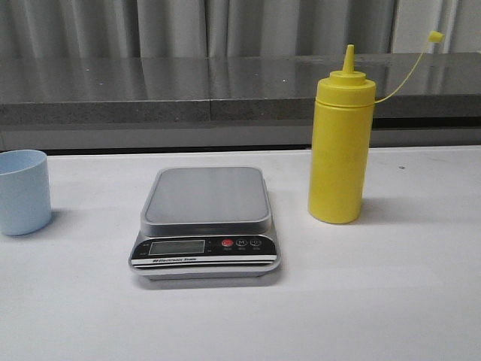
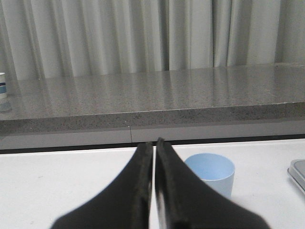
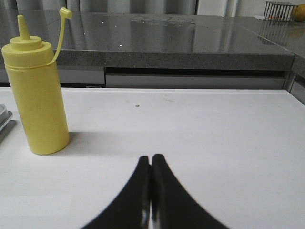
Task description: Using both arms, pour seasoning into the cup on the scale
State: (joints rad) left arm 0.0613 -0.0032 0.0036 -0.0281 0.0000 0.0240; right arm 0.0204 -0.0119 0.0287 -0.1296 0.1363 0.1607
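Note:
The yellow seasoning bottle (image 1: 342, 143) stands upright on the white table, right of the scale, its tethered cap (image 1: 435, 36) hanging open. It also shows in the right wrist view (image 3: 37, 90). The pale blue cup (image 1: 22, 191) stands upright at the table's left edge, off the scale; it also shows in the left wrist view (image 2: 210, 172). The silver-grey scale (image 1: 207, 220) sits in the middle with a bare platform. My left gripper (image 2: 154, 144) is shut and empty, well short of the cup. My right gripper (image 3: 151, 159) is shut and empty, apart from the bottle. Neither arm shows in the front view.
A dark grey stone counter (image 1: 225, 90) runs along the table's far edge, with pale curtains behind it. A small white cup with blue stripes (image 2: 2, 88) stands on that counter. A wire basket (image 3: 279, 10) sits on the counter at the far right.

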